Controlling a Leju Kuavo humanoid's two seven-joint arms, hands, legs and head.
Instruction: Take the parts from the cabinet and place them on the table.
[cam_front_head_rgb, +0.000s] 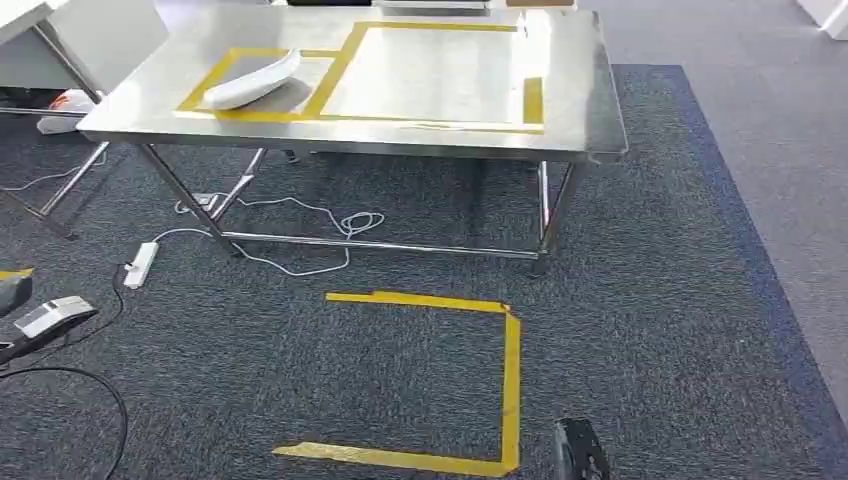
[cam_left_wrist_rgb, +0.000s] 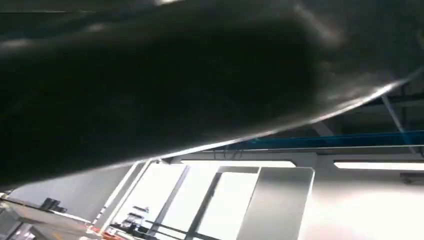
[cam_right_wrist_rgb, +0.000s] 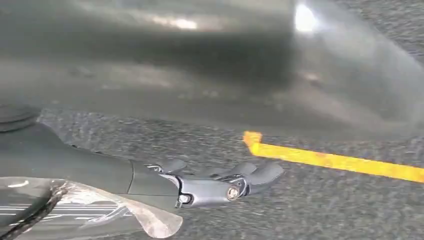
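Observation:
A white curved part (cam_front_head_rgb: 252, 80) lies on the steel table (cam_front_head_rgb: 560, 140), inside the smaller yellow-taped box at the table's left. The larger taped box (cam_front_head_rgb: 440, 70) beside it holds nothing. My right hand (cam_right_wrist_rgb: 215, 182) hangs low over the carpet with its dark fingers stretched out and nothing in them; its tip (cam_front_head_rgb: 580, 450) shows at the bottom of the head view, well short of the table. In the left wrist view a dark, glossy, blurred mass (cam_left_wrist_rgb: 165, 80) sits close to the lens, and I cannot tell whether it is my left hand or something it holds.
A yellow tape square (cam_front_head_rgb: 510, 380) marks the carpet in front of the table; its corner (cam_right_wrist_rgb: 255, 140) lies near my right hand. A white power strip (cam_front_head_rgb: 140, 263) and cables (cam_front_head_rgb: 340, 225) lie under the table's left side. Another table's leg (cam_front_head_rgb: 40, 210) stands far left.

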